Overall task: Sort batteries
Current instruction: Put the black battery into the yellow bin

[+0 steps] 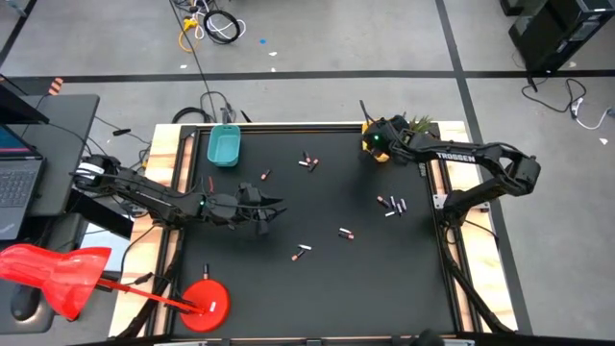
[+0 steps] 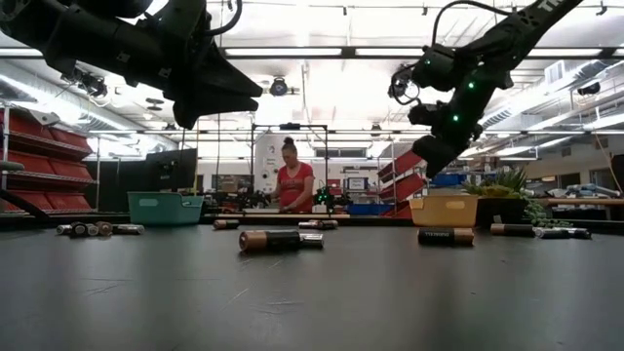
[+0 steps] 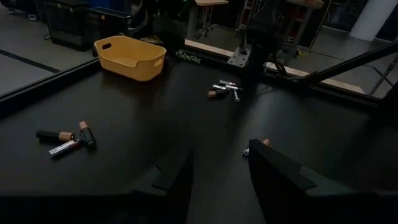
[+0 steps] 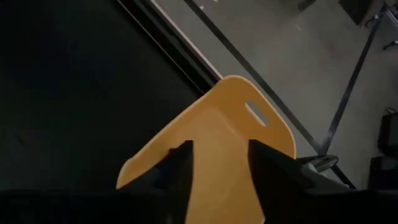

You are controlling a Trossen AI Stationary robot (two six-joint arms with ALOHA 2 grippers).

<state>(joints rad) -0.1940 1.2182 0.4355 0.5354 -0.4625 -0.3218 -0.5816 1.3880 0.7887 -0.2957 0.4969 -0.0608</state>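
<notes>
High view: the right gripper [image 1: 375, 140] is held directly above the yellow tray [image 4: 217, 134], fingers parted with nothing seen between them. Well away from that tray, toward the table's [image 1: 384, 279] middle, the left gripper [image 1: 272, 213] is poised, likewise spread and empty. Batteries [image 1: 392, 206] are scattered in small clusters across the table, all outside the yellow tray; the teal tray [image 1: 224, 146] is set opposite it.
</notes>
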